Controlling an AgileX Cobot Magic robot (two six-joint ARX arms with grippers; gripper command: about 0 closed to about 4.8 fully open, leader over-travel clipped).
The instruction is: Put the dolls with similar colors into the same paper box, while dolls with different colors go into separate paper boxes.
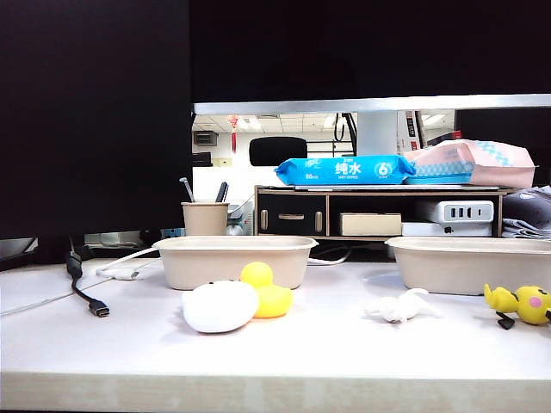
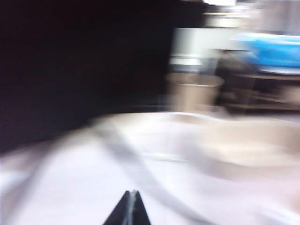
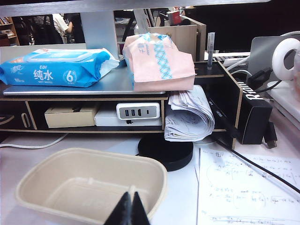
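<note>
On the white table, the yellow rubber duck touches the white egg-shaped blob at its 2 o'clock, before the left beige pulp tray. The small white limbed figure and yellow pink-cheeked figure lie before the right beige pulp tray. The left gripper and right gripper have jaws pressed together, empty.

Four dolls are sitting on the surface: two yellow, the duck and the pink-cheeked figure, and two white, the egg-shaped blob and the small limbed figure. Two paper boxes are standing behind them, the left box and the right box. One tan cup is holding two pens. On the shelf two packs are lying, one blue wipes pack and one pink pack. Two tools are showing, the left tool and the right tool, each with jaws closed together.
</note>
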